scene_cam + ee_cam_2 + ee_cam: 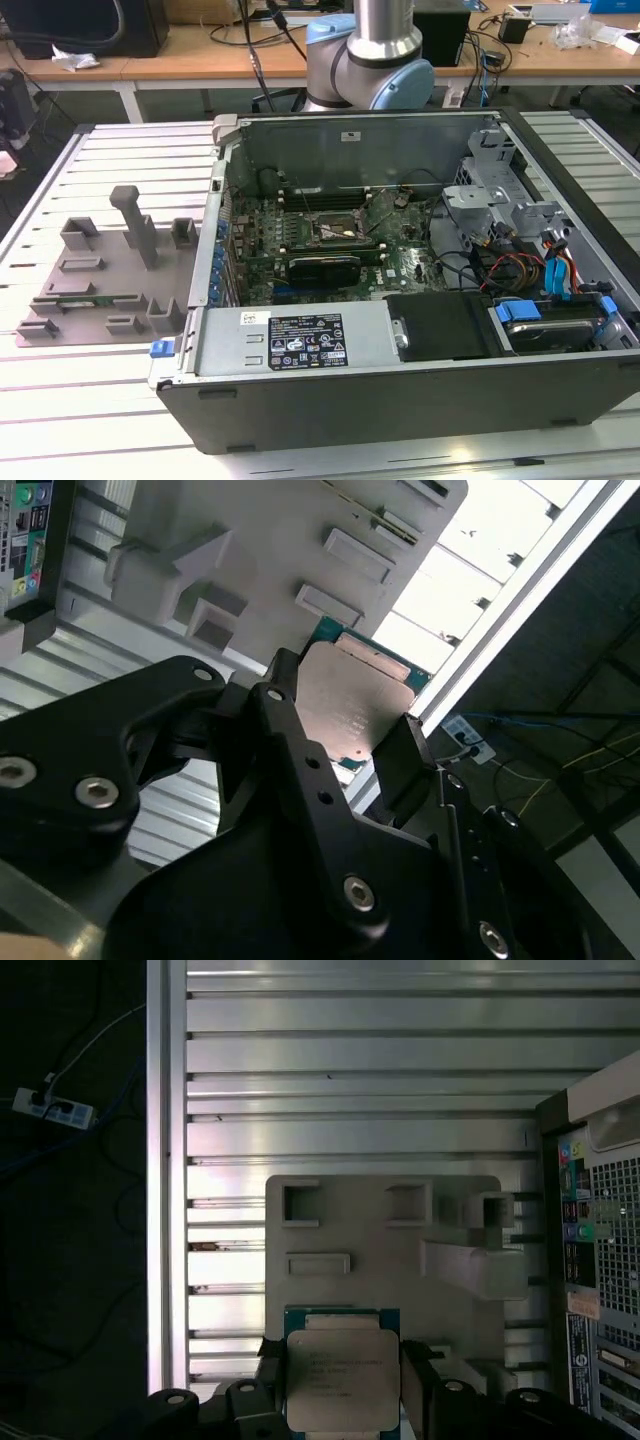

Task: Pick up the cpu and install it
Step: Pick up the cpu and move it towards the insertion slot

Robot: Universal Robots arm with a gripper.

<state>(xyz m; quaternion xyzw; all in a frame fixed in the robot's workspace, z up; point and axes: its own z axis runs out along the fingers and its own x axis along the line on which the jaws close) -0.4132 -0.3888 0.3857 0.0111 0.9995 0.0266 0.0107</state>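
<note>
The black gripper grips the cpu, its two fingers drawn in against opposite edges of the chip so that only the chip's width separates them. In both wrist views the cpu shows its silver-grey metal top and a green rim. It is held clear of the surfaces beyond it, in front of the edge of the grey moulded tray. In the second wrist view the gripper carries the cpu against a backdrop of the tray and the ribbed metal table. In the exterior view the tray lies flat on the table at the exterior view's left, its upright posts standing, just beside an open computer case that fills the middle and the exterior view's right. Inside the case, a dark square socket frame sits near the centre of the green board. The arm's silver and blue body rises behind the case at upper centre of that frame, with cluttered workbenches beyond.
</note>
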